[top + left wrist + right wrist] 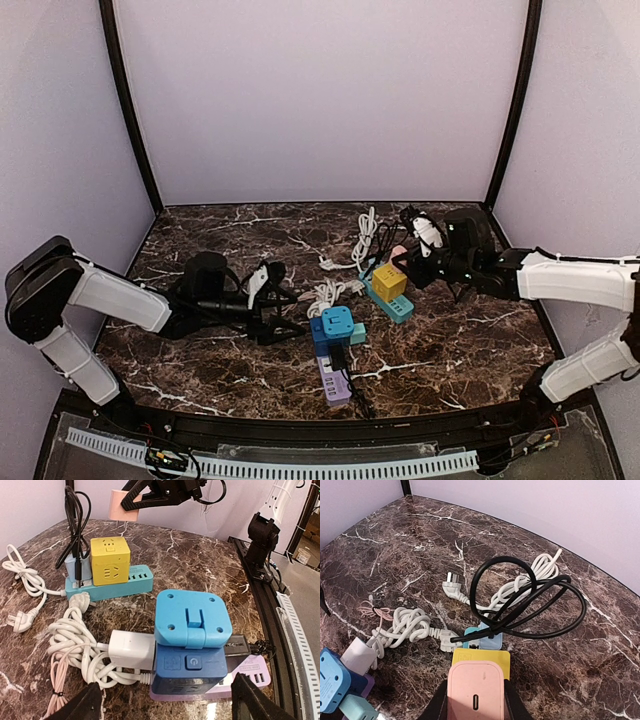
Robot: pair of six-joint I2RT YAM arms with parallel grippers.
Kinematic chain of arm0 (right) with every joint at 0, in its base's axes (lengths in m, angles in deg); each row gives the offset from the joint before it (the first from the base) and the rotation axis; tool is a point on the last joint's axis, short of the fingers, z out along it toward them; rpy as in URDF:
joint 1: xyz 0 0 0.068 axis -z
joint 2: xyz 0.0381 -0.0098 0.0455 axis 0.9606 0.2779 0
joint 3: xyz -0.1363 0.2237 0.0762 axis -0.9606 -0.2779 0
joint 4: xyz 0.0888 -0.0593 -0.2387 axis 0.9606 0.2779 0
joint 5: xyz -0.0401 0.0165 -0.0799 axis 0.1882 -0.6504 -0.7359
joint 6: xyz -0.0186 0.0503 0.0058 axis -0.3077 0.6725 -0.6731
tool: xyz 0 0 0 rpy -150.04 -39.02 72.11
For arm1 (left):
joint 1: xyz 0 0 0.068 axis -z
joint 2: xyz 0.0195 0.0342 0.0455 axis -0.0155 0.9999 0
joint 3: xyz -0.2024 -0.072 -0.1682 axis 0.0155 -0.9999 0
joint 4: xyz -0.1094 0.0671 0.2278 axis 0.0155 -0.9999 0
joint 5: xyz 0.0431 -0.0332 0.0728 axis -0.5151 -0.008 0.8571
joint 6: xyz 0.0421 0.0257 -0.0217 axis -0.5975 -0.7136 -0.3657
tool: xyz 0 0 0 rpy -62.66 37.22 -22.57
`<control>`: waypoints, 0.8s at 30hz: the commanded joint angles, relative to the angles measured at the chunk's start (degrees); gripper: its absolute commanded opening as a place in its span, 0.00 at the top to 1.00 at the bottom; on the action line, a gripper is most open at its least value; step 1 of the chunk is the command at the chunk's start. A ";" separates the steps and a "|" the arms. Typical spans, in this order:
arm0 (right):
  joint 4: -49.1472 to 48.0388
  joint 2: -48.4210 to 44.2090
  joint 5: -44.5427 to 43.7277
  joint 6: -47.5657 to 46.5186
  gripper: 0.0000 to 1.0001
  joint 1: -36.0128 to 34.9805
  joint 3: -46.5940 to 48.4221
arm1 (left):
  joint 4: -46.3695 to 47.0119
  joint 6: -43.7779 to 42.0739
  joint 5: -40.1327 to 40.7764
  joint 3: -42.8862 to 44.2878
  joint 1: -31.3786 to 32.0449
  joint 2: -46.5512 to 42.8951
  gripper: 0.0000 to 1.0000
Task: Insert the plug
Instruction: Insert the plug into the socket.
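**Pink plug held aloft over the yellow cube**

Pale lilac walls (pixel 320 100), matte and plain, framed by black corner posts (pixel 130 110). Below, a desk (pixel 200 240) in glossy dark-brown marble pattern, veined in white.

Near the middle, a flat lilac power strip (pixel 335 385), carrying a dark blue block (pixel 187 667) with a rounded sky-blue cube (pixel 192 617) on top and a smooth white charger (pixel 131 647) at its side. Farther back, a slim teal strip (pixel 127 582), topped by a yellow cube (pixel 110 560) with socket slots in its faces.

Beside the strips, bundled white cables (pixel 75 635), round and coiled. Over the teal strip, a looped black cord (pixel 530 595).

Left gripper (pixel 170 702) spread wide, one finger to each side of the blue stack, gripping nothing. Right gripper (pixel 475 707) clamped on the pink plug (pixel 122 506), a matte rounded slab with one small oval port. Held in the air above the yellow cube, clear of it.
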 commanded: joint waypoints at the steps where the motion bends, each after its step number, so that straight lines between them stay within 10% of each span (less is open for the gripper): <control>1: -4.92 3.06 3.57 -0.70 1.00 0.47 0.02 | 3.89 1.45 4.37 -1.81 0.25 1.13 0.18; 24: 0.32 8.53 0.86 -5.98 1.00 0.97 5.26 | 2.79 2.93 17.81 -5.79 0.22 1.19 0.15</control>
